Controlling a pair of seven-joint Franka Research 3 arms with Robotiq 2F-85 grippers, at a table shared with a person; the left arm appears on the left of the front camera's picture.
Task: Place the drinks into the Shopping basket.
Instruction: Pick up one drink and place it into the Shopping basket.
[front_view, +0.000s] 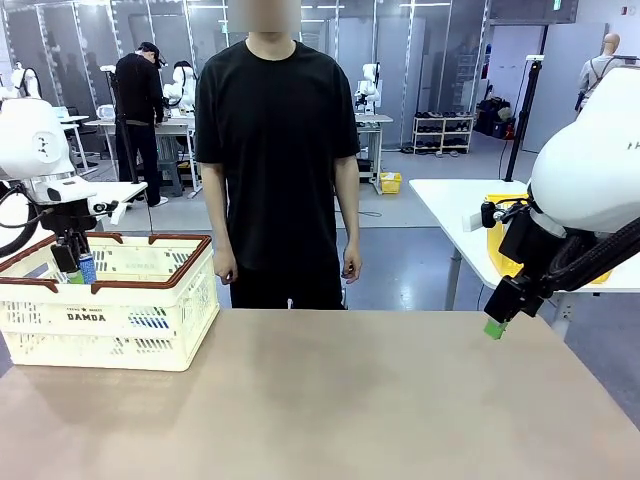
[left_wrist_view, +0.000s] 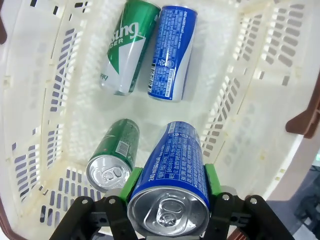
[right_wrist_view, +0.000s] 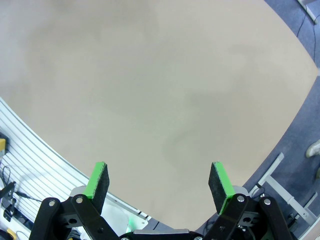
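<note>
Left wrist view: your left pincer (left_wrist_view: 170, 187) grips a blue can (left_wrist_view: 172, 175) inside the Shopping basket (left_wrist_view: 250, 95) (right pincer (right_wrist_view: 159, 181) open, above the table (right_wrist_view: 150, 90)).

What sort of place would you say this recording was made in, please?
Probably a robotics lab or test hall: other white arms at a work table behind the person, shelving along the far wall, and a plain table between two arms.

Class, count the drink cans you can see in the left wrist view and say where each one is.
4: a blue can in the left gripper; on the basket floor, two green cans and another blue. Others could be hidden.
</note>
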